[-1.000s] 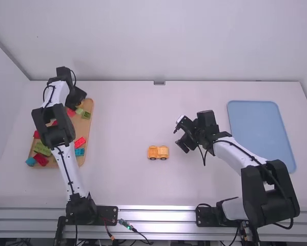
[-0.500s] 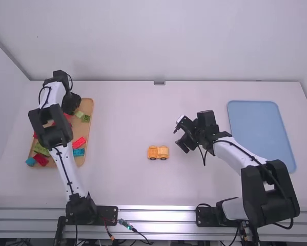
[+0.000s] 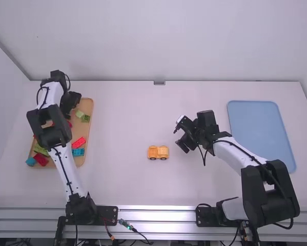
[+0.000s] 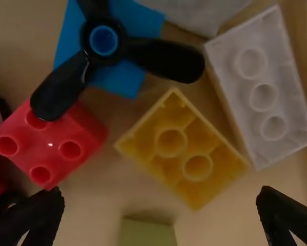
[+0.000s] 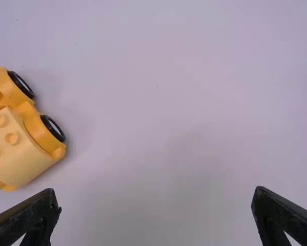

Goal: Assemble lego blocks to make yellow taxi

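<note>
- The left gripper (image 3: 69, 108), its fingers apart, is over the wooden tray (image 3: 90, 134).
- Near its fingertips lie an upturned yellow block (image 4: 183, 148), a red block (image 4: 48, 141) and an upturned white block (image 4: 261, 87).
- The right gripper (image 3: 179, 135) has its fingers spread; the yellow car (image 3: 158, 152) sits just to its left.

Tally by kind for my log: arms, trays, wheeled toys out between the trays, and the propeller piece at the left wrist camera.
Arms: 2 (left arm, right arm)
Trays: 2 (brown tray, blue tray)
Wheeled toys: 1 (yellow vehicle)
Propellers: 1 (black propeller)
Total: 6
</note>
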Robot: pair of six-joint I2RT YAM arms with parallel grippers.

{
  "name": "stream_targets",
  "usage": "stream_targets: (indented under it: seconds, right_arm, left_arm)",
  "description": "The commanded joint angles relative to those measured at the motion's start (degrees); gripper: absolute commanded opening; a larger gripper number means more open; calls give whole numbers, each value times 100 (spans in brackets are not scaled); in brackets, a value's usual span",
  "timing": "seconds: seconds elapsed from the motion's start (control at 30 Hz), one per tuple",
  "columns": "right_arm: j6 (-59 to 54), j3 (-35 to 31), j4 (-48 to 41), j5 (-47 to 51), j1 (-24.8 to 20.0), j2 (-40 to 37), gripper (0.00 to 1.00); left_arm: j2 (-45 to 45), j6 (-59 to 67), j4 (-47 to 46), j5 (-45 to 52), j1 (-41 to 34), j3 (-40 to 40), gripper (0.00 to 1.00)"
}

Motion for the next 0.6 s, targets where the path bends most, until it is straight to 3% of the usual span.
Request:
stream_targets:
  seconds: [0.0, 0.33, 0.57]
  right_arm:
    - [4, 83, -24, -20, 37, -103, 99]
    - [0, 83, -20, -22, 37, -103, 99]
    - [4, 83, -28, -22, 37, -103, 99]
  left_arm:
    - [38, -44, 51, 2, 28, 175, 100]
    - [38, -581, -62, -326, 26, 79, 77]
    - [38, -581, -91, -479, 28, 79, 76]
